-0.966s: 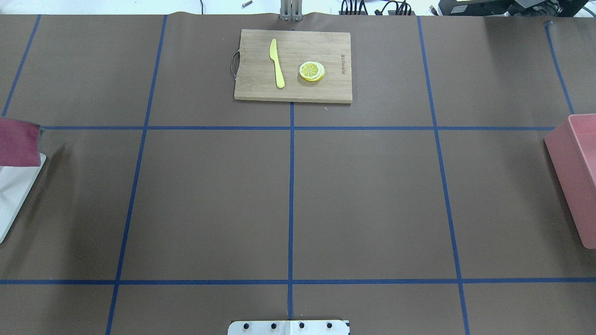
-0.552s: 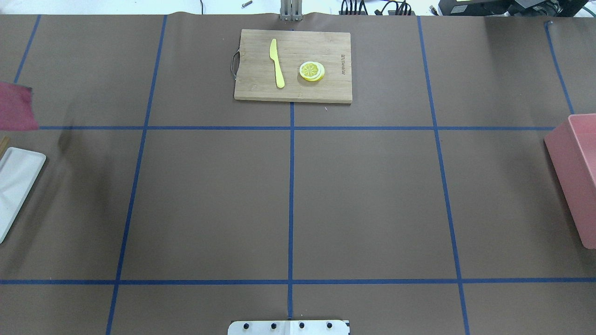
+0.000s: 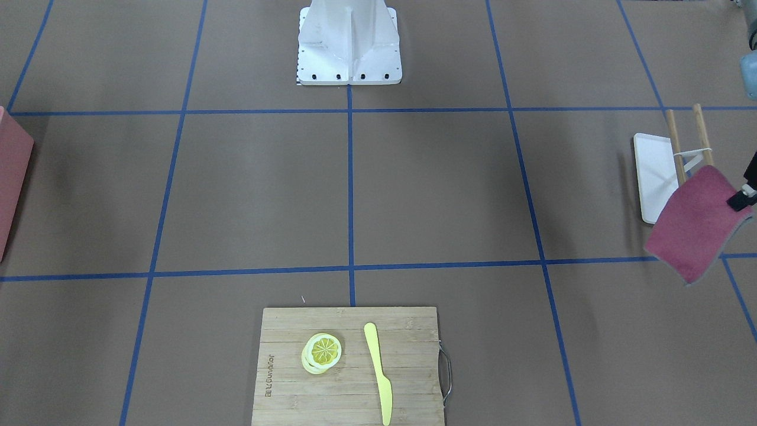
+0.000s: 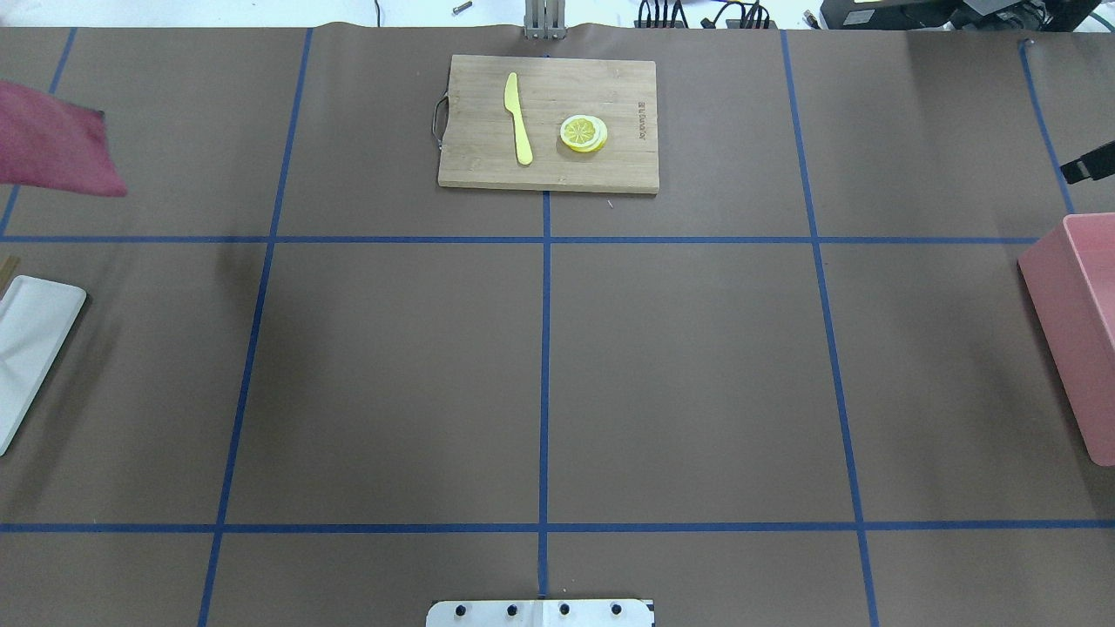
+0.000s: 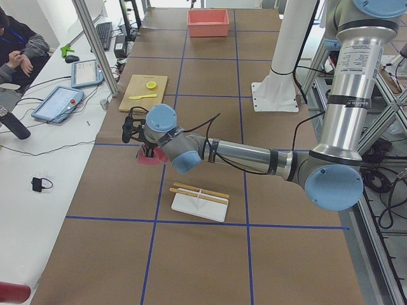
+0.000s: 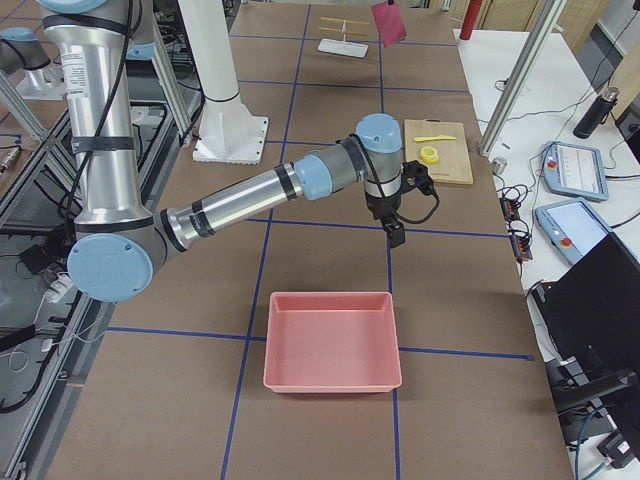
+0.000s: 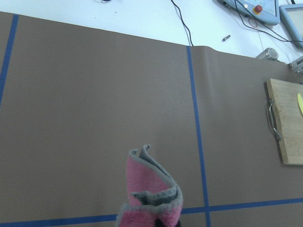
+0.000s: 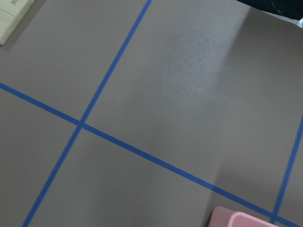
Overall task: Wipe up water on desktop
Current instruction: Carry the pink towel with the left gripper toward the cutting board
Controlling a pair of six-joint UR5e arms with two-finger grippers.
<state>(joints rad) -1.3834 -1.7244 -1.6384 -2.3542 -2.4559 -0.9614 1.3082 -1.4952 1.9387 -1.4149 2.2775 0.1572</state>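
Observation:
The desktop [image 4: 392,374] is a matte brown surface with blue tape lines; I see no water on it. My left gripper [image 3: 742,198] is shut on a dark red cloth [image 3: 698,225] and holds it in the air by one corner. The cloth hangs above the far left of the desktop in the overhead view [image 4: 52,148]. It is bunched at the bottom of the left wrist view [image 7: 149,198]. Of my right gripper [image 4: 1089,165] only a black tip shows at the right edge, above the desktop beyond the pink bin; I cannot tell whether it is open.
A bamboo cutting board [image 4: 479,165] with a yellow knife [image 4: 518,122] and a lemon slice [image 4: 583,133] lies at the far middle. A white tray [image 4: 30,348] with two wooden sticks [image 3: 674,148] lies at the left edge. A pink bin [image 4: 1076,322] stands at the right edge.
The cloth has moved away from the robot, from over the white tray to above the far left square. The right gripper's tip has come into view at the right edge.

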